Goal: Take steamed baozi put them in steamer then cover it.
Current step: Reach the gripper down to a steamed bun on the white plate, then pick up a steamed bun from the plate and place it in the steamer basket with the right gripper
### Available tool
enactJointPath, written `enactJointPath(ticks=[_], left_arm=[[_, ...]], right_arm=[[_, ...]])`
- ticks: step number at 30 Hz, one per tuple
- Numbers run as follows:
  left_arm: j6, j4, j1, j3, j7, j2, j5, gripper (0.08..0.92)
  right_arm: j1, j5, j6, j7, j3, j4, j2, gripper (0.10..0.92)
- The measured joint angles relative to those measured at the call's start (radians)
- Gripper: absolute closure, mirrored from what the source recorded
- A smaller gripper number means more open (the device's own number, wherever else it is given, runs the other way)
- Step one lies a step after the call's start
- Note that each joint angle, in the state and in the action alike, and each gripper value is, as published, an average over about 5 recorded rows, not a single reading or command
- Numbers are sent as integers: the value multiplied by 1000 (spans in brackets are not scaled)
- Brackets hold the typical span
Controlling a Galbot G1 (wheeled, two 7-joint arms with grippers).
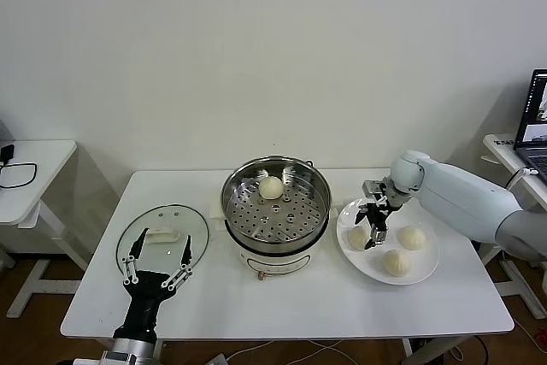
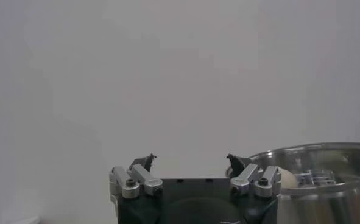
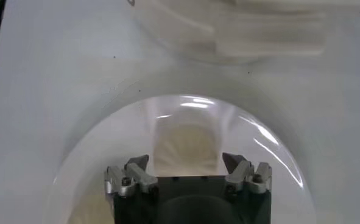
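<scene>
Right gripper (image 1: 373, 230) is down over the white plate (image 1: 425, 267), fingers spread, hanging right at the bun (image 1: 358, 236) on the plate's 9 o'clock side. From the head view the tips look to be straddling it, though whether they touch I can't tell. The wrist view shows the same spread fingers (image 3: 136, 167) above the plate's glossy rim (image 3: 271, 149).

Two more buns sit on that plate, one at 3 o'clock (image 1: 412, 237), one at 6 o'clock (image 1: 397, 261). A fourth bun (image 1: 271, 186) is already in the steamer (image 1: 275, 203), toward 12 o'clock on the perforated tray.

Handling, as I judge it: these buns look soft, light and easily dented, so a gentle pinch across the widest part, low on the sides, suits better than squeezing the pleated top.

Left gripper (image 1: 157, 261) waits open just at the 6 o'clock edge of the glass lid (image 1: 162, 236), which lies flat at the steamer's 9 o'clock. That lid is rigid, breakable and slick; its cream handle (image 1: 161, 237) is the place to grab.
</scene>
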Motion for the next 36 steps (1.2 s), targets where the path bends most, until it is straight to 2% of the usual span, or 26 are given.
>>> enactJointPath(ticks=[15,23,36], left_arm=[[2,0,-2,-1,-1,1,2,177],[7,-1,-10,5,-2,7,3,177],[18,3,-34,25,-12,9,5,177]], right_arm=[[0,-17,-1,-10,16,5,-6,355],[112,-2,-6,-90,-4,65,-44,408],[441,149,-47,-210,-138,182,5,414]])
